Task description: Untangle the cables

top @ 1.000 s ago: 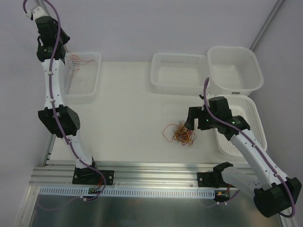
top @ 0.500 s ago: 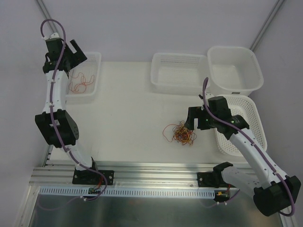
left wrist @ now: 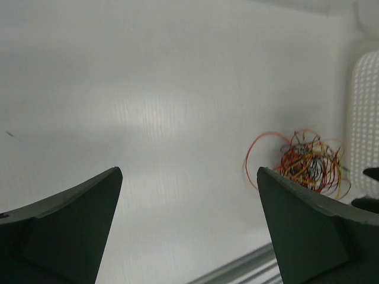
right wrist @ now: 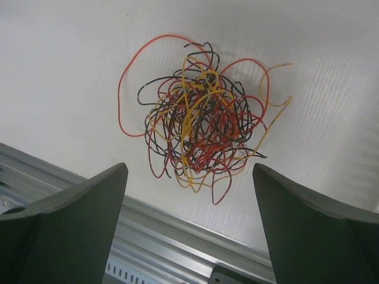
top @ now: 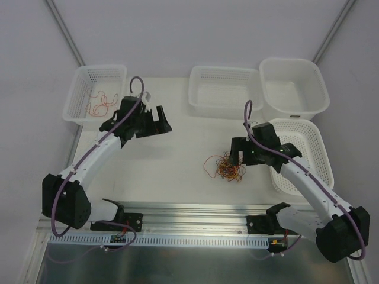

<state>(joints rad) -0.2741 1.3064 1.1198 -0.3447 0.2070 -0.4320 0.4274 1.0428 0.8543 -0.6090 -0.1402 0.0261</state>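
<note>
The cables (top: 225, 167) lie as one tangled ball of thin red, orange, yellow and black strands on the white table, right of centre. A few loose red-orange cables (top: 99, 102) lie in the far-left basket (top: 98, 71). My right gripper (top: 237, 155) hovers open just right of the tangle. In the right wrist view the ball (right wrist: 200, 127) lies just beyond the right gripper (right wrist: 190, 167), nothing between the fingers. My left gripper (top: 161, 123) is open and empty over the table's left-centre, and the tangle (left wrist: 308, 163) shows far off to the right of the left gripper (left wrist: 188, 170).
A mesh basket (top: 224, 70) and a solid white bin (top: 320, 90) stand at the back. Another mesh basket (top: 314, 142) sits at the right, partly under my right arm. An aluminium rail (top: 183, 212) runs along the near table edge.
My left arm has swung from over the far-left basket down to the table's left-centre, its jaws opening and red-orange cables left in the basket. My right gripper has shifted slightly towards the tangle.
</note>
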